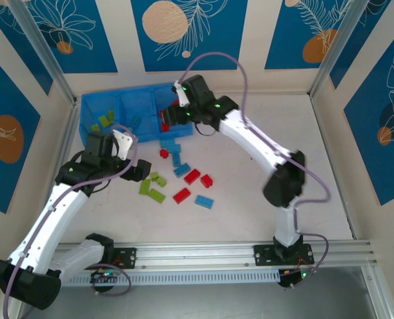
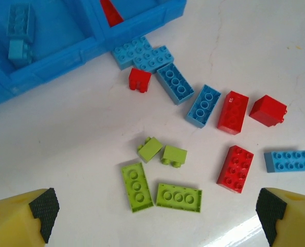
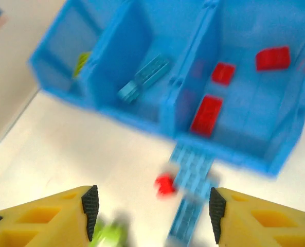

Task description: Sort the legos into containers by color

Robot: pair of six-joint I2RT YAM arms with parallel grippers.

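Right gripper (image 3: 153,213) parted, empty; left gripper (image 2: 156,213) spread wide; legos (image 2: 233,112) small studded bricks: lime, blue, red.

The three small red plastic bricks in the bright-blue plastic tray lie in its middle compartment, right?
No. The three red plastic bricks lie in the right-hand compartment of the bright-blue plastic tray, not the middle one; the right wrist view shows it.
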